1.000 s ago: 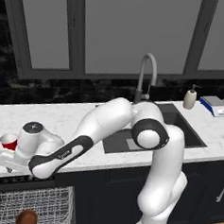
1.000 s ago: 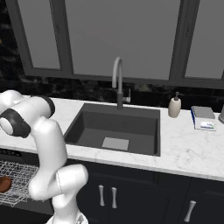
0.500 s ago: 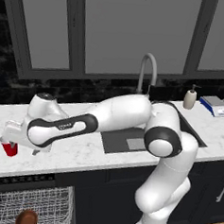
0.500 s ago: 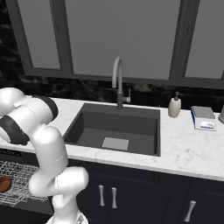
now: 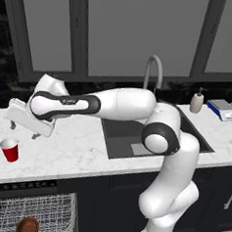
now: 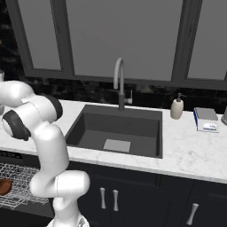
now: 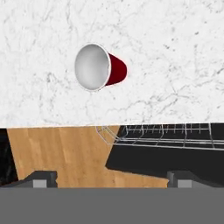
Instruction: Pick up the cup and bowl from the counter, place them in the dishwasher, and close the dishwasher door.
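With the bowl [image 5: 28, 226] already in the dishwasher [image 5: 30, 211] rack, the gripper [image 5: 24, 127], fingers apart and empty, has risen and swung over the counter [image 5: 76, 152] above the upright cup [image 5: 9, 149], poised for its pickup.

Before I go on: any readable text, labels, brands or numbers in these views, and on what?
Small pale marking on the dark band of the arm's forearm: too small and blurred to read.
Soap bottle: no label visible.
Blue and white box at the counter's right end: no readable print.
The cup, the bowl and the dishwasher control strip: no text visible.
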Available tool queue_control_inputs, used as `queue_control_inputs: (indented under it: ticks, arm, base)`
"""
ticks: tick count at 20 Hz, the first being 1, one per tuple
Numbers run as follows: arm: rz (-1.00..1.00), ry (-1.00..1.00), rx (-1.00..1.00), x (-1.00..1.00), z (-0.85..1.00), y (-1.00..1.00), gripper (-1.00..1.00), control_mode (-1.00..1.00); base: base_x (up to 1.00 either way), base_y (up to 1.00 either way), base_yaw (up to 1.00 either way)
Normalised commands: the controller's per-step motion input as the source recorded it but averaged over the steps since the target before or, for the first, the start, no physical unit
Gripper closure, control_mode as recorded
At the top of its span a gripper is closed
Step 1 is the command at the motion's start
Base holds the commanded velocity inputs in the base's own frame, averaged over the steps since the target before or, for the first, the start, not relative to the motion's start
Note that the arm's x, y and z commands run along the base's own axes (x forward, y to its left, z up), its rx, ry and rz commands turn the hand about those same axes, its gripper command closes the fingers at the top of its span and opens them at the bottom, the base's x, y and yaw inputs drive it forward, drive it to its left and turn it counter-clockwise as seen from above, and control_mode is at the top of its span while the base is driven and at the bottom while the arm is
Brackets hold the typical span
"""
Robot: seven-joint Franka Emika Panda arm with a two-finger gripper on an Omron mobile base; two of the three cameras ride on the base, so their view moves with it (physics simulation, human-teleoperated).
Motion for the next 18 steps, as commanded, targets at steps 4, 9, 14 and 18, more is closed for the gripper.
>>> queue_control_inputs:
  ticks: [4,9,14,18]
  arm:
    - [0.00,-0.05,0.01,0.53,-0.18,0.00,-1.00,-1.00]
    - [0.00,-0.14,-0.04,0.56,-0.26,0.00,-1.00,-1.00]
    - [0.06,-0.10,-0.08,0.68,-0.15,0.00,-1.00,-1.00]
    - [0.20,-0.09,-0.20,0.27,-0.14,0.00,-1.00,-1.00]
  base:
    - [0.00,0.00,0.00]
    - [0.00,0.00,0.00]
    - [0.00,0.00,0.00]
    - [0.00,0.00,0.00]
